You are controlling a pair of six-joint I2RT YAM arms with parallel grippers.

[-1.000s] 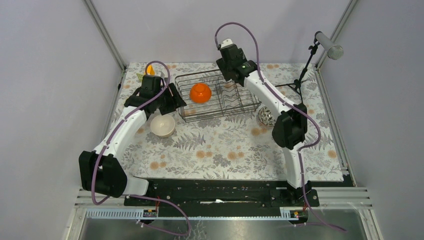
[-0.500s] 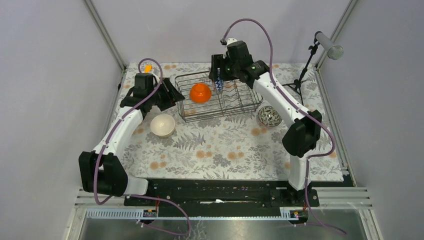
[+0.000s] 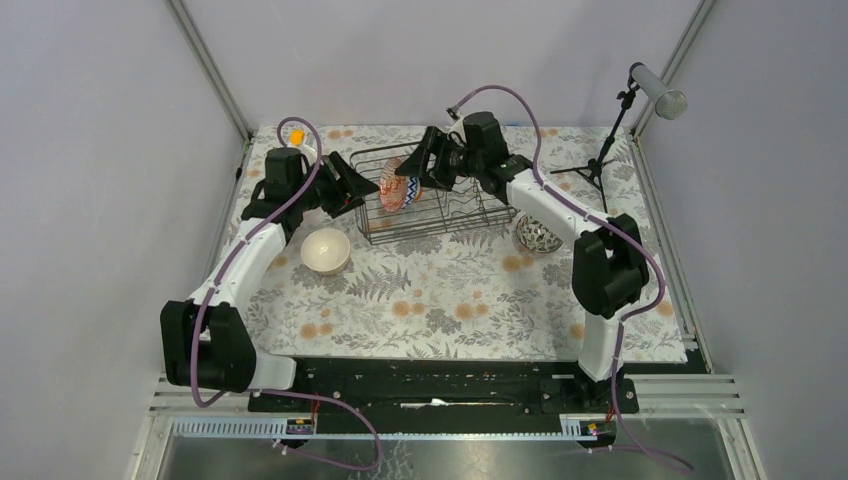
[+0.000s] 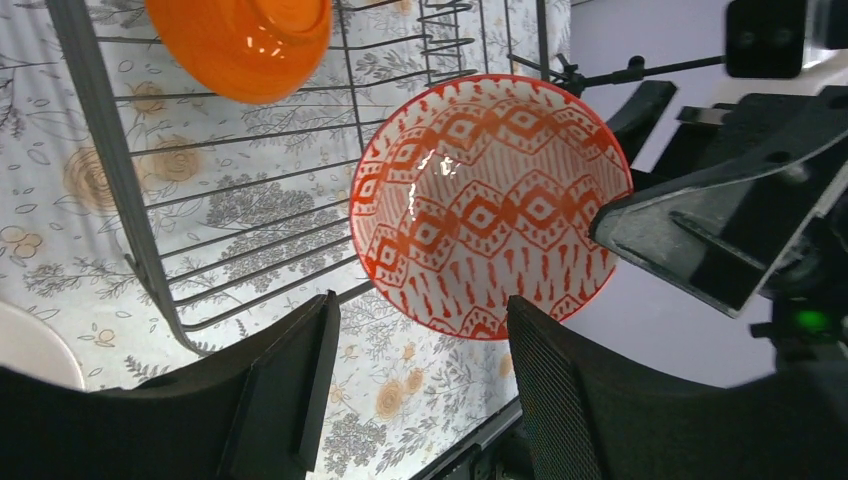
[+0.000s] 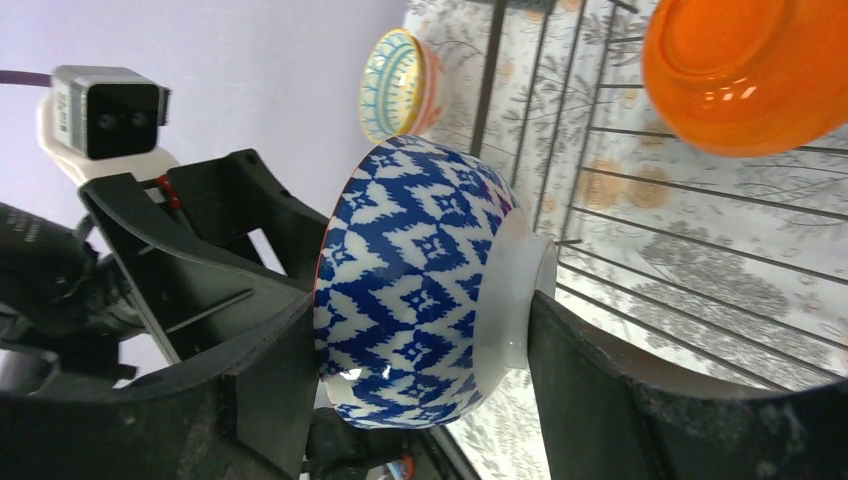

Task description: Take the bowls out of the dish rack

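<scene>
Now from above the right gripper [image 3: 418, 183] is holding the blue-white zigzag bowl [image 3: 404, 190] over the dish rack [image 3: 480, 218], on the left wrist the left gripper [image 4: 420, 305] is gaping wide and empty, and on the right wrist fingers [image 5: 590, 400] are clamping it, seemingly mid-unload and needing a clear carry to the table [image 3: 440, 290].

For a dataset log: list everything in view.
Black wire dish rack: one, black, far middle of cloth.
Plain orange ceramic bowl: one, orange, in the rack.
Ceramic bowl, blue-white zigzag outside: one, red-patterned inside, held above rack.
Beige ceramic bowl: one, beige, cloth left of rack.
Dark-patterned bowl: one, black-white, cloth right of rack.
Pink-sided bowl: one, pink, cloth outside rack.
Floral tablecloth: one, grey-orange, underneath.
Black stand: one, far right.
Left gripper: open, facing held bowl.
Right gripper: shut on zigzag bowl.
</scene>
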